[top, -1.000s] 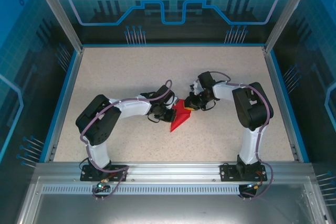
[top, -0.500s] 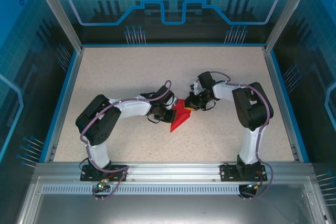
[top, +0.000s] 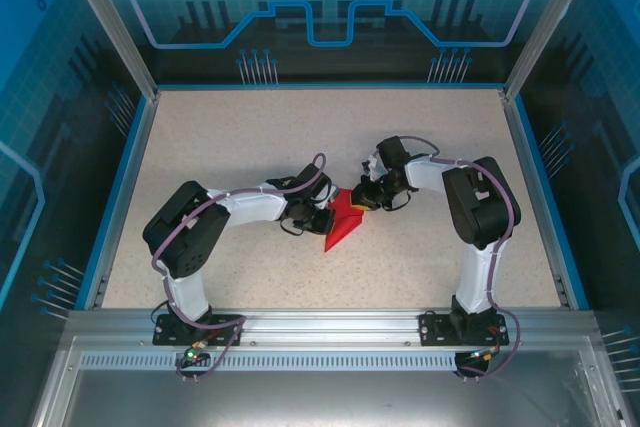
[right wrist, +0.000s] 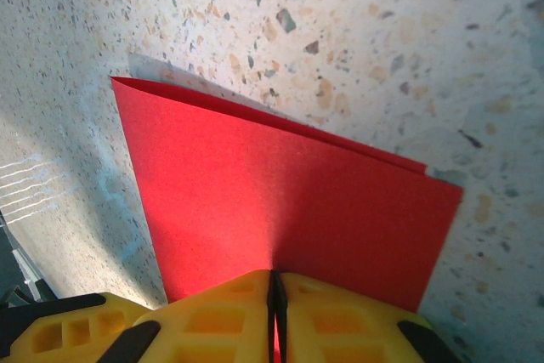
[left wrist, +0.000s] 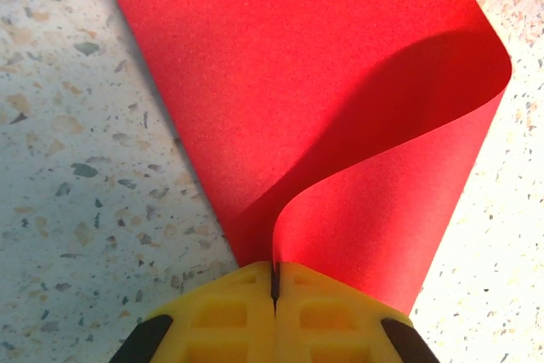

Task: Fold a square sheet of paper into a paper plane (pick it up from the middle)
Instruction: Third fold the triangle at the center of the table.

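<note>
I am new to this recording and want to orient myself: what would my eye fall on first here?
First, the red paper, folded to a pointed wedge, bright at the middle of the pale speckled table. Then the arms from both sides: the left gripper is shut on a flap curling up off the table, the right gripper still part open around the opposite edge.
</note>
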